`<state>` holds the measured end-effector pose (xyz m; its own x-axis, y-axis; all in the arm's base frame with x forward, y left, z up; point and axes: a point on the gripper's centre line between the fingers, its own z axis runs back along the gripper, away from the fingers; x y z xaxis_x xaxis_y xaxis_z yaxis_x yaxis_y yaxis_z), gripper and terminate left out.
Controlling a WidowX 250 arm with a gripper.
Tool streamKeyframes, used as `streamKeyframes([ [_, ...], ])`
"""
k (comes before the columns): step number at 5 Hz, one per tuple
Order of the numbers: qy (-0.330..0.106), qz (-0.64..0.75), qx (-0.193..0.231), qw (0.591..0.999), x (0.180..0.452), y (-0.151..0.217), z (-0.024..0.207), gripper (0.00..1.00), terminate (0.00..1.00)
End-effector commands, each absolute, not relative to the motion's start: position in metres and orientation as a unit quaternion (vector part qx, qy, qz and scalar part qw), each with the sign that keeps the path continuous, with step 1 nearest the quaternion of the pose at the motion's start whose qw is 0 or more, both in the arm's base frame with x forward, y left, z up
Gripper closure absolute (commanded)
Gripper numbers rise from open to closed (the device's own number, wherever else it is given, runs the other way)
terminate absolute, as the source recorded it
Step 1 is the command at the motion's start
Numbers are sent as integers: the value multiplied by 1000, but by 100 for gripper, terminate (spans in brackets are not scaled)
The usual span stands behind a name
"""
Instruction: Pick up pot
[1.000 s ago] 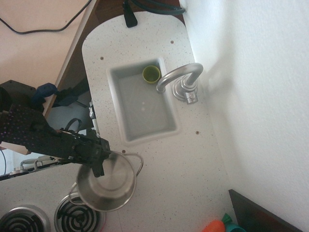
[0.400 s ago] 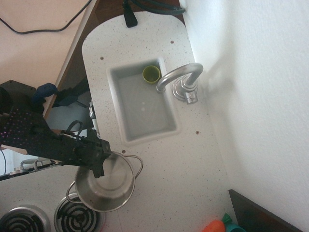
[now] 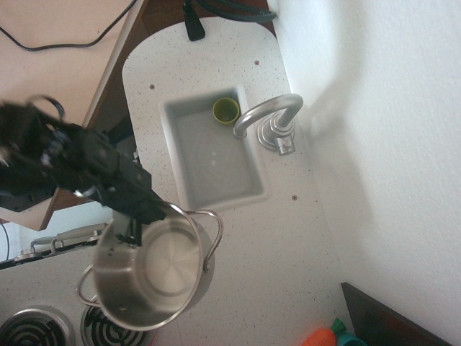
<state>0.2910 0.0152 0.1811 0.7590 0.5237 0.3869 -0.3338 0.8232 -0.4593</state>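
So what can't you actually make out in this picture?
All from the one overhead view:
- The hand: blurred and dark at the pot rim, so how its fingers clamp the wall is not visible.
- The stove burners: cut off by the bottom edge, and one is partly covered by the pot.
- The orange and teal items: cut by the bottom edge; unidentifiable.
- The green cup in the sink: too small to see any contents.

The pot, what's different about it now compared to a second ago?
The gripper, clamped on the rim, has lifted the pot: it looks larger, tilted, and now hangs over the burner. The arm swung up and left. The green cup stays in the sink.
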Motion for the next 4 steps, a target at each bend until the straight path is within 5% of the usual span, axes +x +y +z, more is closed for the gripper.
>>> streamKeyframes([
  [1, -313, 222, -212, 899, 302, 24, 267, 100, 0],
  [4, -306, 220, -210, 902, 305, 18, 264, 100, 0],
])
